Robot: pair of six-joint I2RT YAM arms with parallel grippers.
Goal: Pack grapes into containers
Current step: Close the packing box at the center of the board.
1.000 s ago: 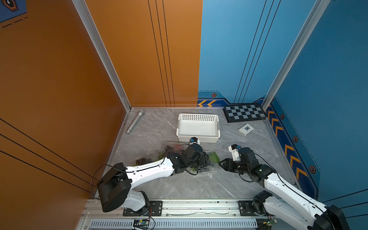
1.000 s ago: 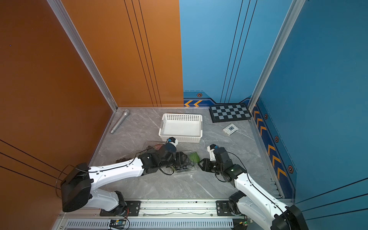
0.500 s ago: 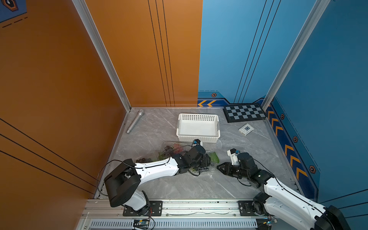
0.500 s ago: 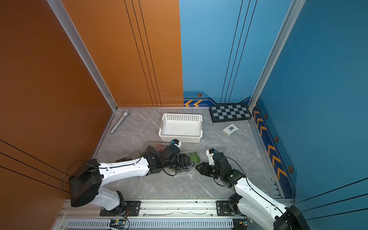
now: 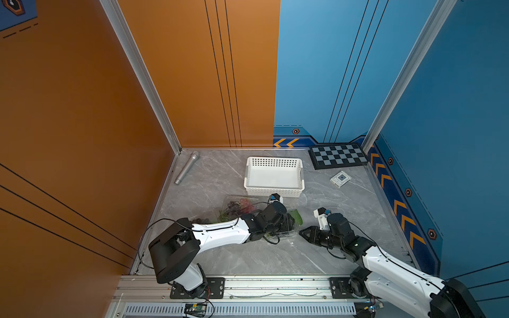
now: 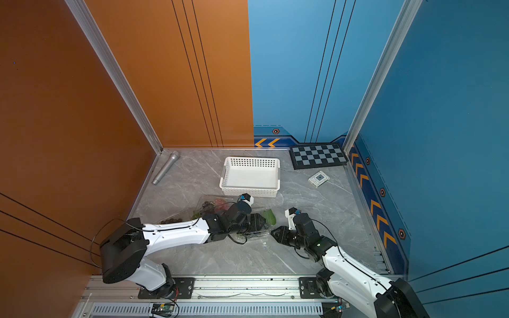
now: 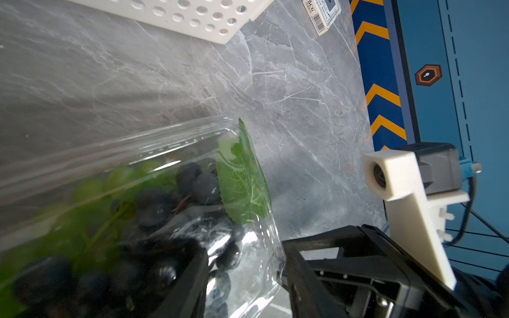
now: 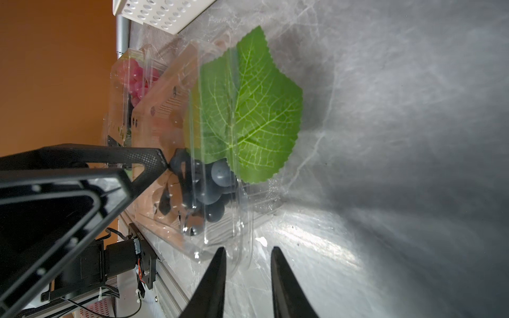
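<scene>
A clear clamshell container (image 5: 283,234) (image 6: 256,234) lies at the front middle, its lid down over dark grapes (image 8: 217,176) (image 7: 198,187) and a green leaf (image 8: 248,110) (image 5: 297,216). My left gripper (image 5: 287,224) (image 7: 245,275) stands with its jaws apart astride the container's corner, one finger over the lid, the other at the outer rim. My right gripper (image 5: 301,231) (image 8: 248,252) points at the container's near rim, jaws a little apart with the thin plastic edge between them. A second container (image 5: 239,203) behind holds pinkish-red grapes (image 8: 135,79).
A white perforated basket (image 5: 274,190) stands just behind the containers. More dark grapes (image 5: 202,220) lie by the left arm. A grey microphone (image 5: 187,168) lies far left, a checkerboard (image 5: 338,155) and a small card box (image 5: 341,179) far right. The metal rail (image 5: 248,283) runs along the front.
My right gripper has sunk a little beside the container's rim and its jaws have narrowed. My left arm has reached a little further right over the container.
</scene>
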